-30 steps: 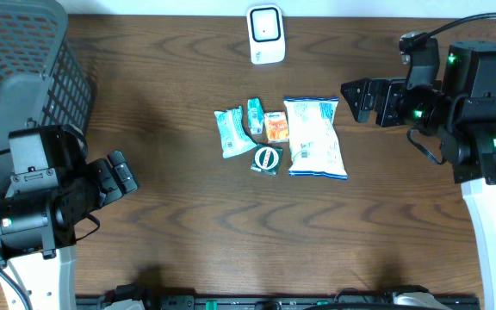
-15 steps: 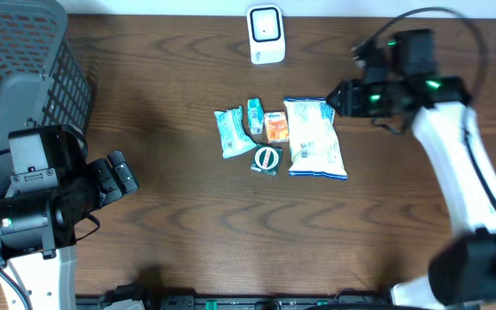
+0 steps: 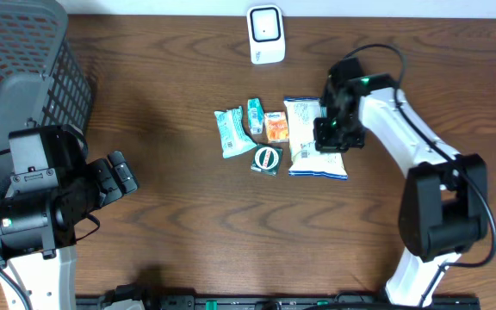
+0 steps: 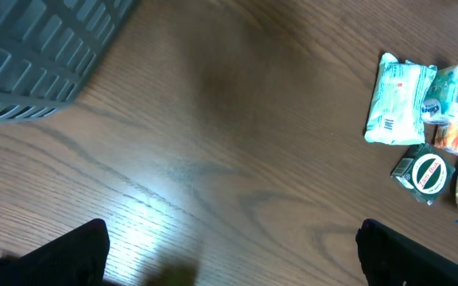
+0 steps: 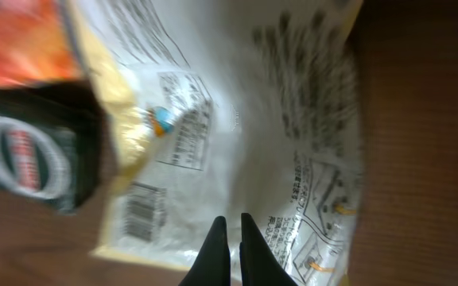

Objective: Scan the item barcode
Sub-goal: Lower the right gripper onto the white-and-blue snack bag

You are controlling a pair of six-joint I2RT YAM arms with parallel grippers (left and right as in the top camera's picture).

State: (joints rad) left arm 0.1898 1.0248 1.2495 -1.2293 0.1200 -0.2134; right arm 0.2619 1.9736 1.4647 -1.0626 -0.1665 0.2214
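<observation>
Your right gripper (image 3: 328, 136) swung in onto the white snack bag (image 3: 304, 151), fingers now pressed together, pinch unclear. Barcode (image 5: 140, 210) faces up, so open the fingers to grip the bag next. Left gripper (image 3: 120, 175) spread, idle.

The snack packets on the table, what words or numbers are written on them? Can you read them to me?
None of the writing can be read for sure.
On the white bag: blocks of print and a barcode, all blurred.
On the dark packet: a round label with a band across it, letters too small.
On the teal packet: print too small to read.
On the orange packet: too small to read.
</observation>
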